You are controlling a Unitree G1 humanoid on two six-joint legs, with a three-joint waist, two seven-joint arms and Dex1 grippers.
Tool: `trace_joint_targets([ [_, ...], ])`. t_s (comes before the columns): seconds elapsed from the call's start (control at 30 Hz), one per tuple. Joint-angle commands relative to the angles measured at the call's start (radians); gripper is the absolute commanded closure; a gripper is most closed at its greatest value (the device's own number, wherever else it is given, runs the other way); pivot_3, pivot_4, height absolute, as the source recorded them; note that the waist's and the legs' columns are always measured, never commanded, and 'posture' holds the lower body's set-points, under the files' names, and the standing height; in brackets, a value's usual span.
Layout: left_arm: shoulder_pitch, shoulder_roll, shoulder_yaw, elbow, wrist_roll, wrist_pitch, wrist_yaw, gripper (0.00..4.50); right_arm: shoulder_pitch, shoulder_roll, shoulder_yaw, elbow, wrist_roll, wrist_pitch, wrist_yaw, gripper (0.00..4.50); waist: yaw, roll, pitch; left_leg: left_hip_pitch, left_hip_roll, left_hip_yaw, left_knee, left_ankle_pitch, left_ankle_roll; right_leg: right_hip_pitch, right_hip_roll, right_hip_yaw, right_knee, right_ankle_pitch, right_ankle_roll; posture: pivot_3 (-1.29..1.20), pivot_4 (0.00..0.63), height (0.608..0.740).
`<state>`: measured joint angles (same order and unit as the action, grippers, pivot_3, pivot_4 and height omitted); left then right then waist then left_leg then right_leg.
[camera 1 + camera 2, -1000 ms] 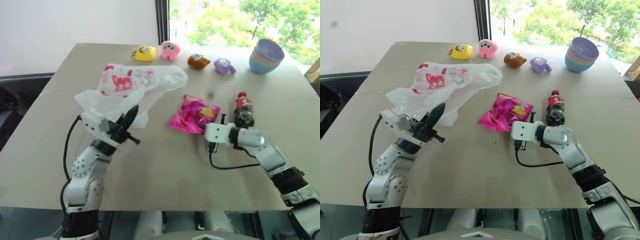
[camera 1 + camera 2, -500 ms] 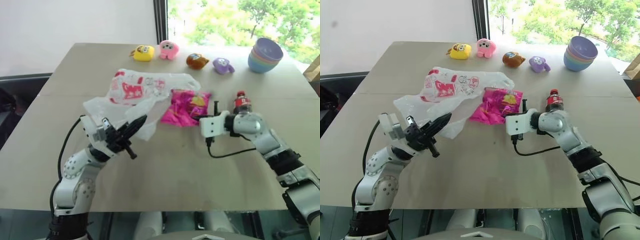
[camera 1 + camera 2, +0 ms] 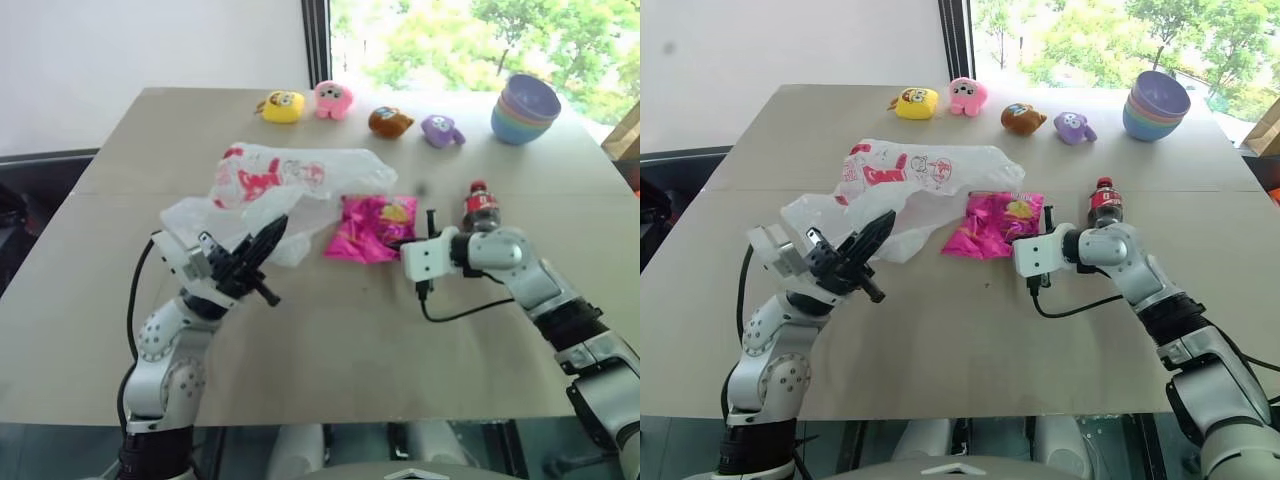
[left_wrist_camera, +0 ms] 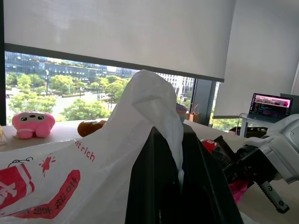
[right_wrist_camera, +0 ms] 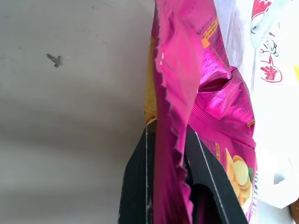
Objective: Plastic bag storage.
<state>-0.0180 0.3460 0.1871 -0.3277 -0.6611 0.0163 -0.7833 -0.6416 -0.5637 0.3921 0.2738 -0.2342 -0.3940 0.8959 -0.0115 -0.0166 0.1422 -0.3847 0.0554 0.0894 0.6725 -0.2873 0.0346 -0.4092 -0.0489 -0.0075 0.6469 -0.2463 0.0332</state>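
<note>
The plastic bag [image 3: 290,178], thin, white and crinkly with red prints, lies on the left half of the table with its near edge lifted. My left gripper [image 3: 274,230] is shut on that lifted edge; in the left wrist view the film [image 4: 140,121] drapes over and between the black fingers [image 4: 154,186]. To the bag's right, my right gripper [image 3: 430,224] is shut on the edge of a shiny magenta snack packet [image 3: 370,226], which rests close against the bag's right end. The right wrist view shows the packet [image 5: 187,93] pinched between the two fingers.
A cola bottle [image 3: 479,205] lies just behind my right forearm. Along the far edge of the table sit yellow [image 3: 282,106], pink [image 3: 333,99], brown [image 3: 390,121] and purple [image 3: 441,130] plush toys, with a stack of pastel bowls [image 3: 525,110] at the far right.
My right wrist has turned while the snack packet has stayed about where it was. The bag's near edge has risen a little with my left gripper.
</note>
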Motion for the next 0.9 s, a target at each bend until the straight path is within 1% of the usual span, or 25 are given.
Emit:
trace_joint_targets([
  [0.03, 0.035, 0.027, -0.039, -0.07, -0.015, 0.006, -0.067, 4.5, -0.059, 0.037, -0.016, 0.005, 0.008, -0.007, -0.018, 4.48, -0.002, 0.0, 0.0, 0.0, 0.0, 0.0, 0.0, 0.0, 0.0, 0.0, 0.0, 0.0, 0.0, 0.0, 0.0, 0.0, 0.15, 0.74],
  [0.13, 0.059, 0.047, -0.06, -0.083, -0.026, 0.019, -0.105, 4.5, -0.091, 0.066, -0.014, 0.044, -0.004, -0.016, -0.031, 4.48, -0.004, 0.001, 0.001, 0.001, 0.0, 0.002, 0.0, 0.0, 0.0, 0.0, 0.0, 0.001, 0.0, 0.0, 0.0, 0.0, 0.15, 0.74],
  [0.27, 0.096, 0.075, -0.093, -0.081, -0.013, 0.02, -0.167, 4.5, -0.174, 0.142, -0.006, 0.16, -0.031, -0.036, -0.082, 4.48, -0.004, 0.001, 0.001, 0.001, 0.0, 0.002, 0.0, 0.0, 0.0, 0.0, 0.0, 0.001, 0.001, 0.0, 0.0, 0.0, 0.15, 0.74],
  [0.47, 0.102, 0.073, -0.111, -0.072, 0.012, 0.0, -0.18, 4.5, -0.289, 0.264, 0.018, 0.337, -0.092, -0.094, -0.185, 4.48, -0.005, 0.002, 0.001, 0.001, 0.0, 0.004, 0.0, 0.0, 0.0, -0.002, 0.0, 0.002, 0.003, 0.0, 0.0, 0.0, 0.15, 0.74],
  [0.63, 0.091, 0.06, -0.114, -0.06, 0.025, -0.015, -0.171, 4.5, -0.283, 0.333, 0.06, 0.361, -0.109, -0.148, -0.191, 4.48, -0.005, 0.002, 0.001, 0.0, 0.001, 0.006, 0.0, 0.0, 0.0, -0.003, 0.0, 0.002, 0.004, 0.0, 0.0, 0.0, 0.15, 0.74],
  [0.73, 0.089, 0.053, -0.12, -0.06, 0.031, -0.02, -0.169, 4.5, -0.273, 0.353, 0.085, 0.367, -0.137, -0.172, -0.211, 4.48, -0.006, 0.002, 0.002, 0.001, 0.001, 0.006, 0.0, 0.0, 0.0, -0.004, 0.0, 0.003, 0.005, 0.0, 0.0, 0.0, 0.15, 0.74],
  [0.77, 0.088, 0.049, -0.121, -0.061, 0.032, -0.021, -0.168, 4.5, -0.274, 0.36, 0.089, 0.371, -0.15, -0.17, -0.229, 4.48, -0.006, 0.002, 0.002, 0.001, 0.001, 0.006, 0.0, 0.0, 0.0, -0.004, 0.0, 0.003, 0.006, 0.0, 0.0, 0.0, 0.15, 0.74],
  [0.9, 0.094, 0.032, -0.138, -0.068, 0.031, -0.022, -0.169, 4.5, -0.324, 0.394, 0.082, 0.465, -0.232, -0.11, -0.39, 4.48, -0.006, 0.002, 0.002, 0.001, 0.001, 0.007, 0.0, 0.001, -0.001, -0.005, 0.0, 0.004, 0.008, 0.0, 0.0, 0.0, 0.15, 0.74],
])
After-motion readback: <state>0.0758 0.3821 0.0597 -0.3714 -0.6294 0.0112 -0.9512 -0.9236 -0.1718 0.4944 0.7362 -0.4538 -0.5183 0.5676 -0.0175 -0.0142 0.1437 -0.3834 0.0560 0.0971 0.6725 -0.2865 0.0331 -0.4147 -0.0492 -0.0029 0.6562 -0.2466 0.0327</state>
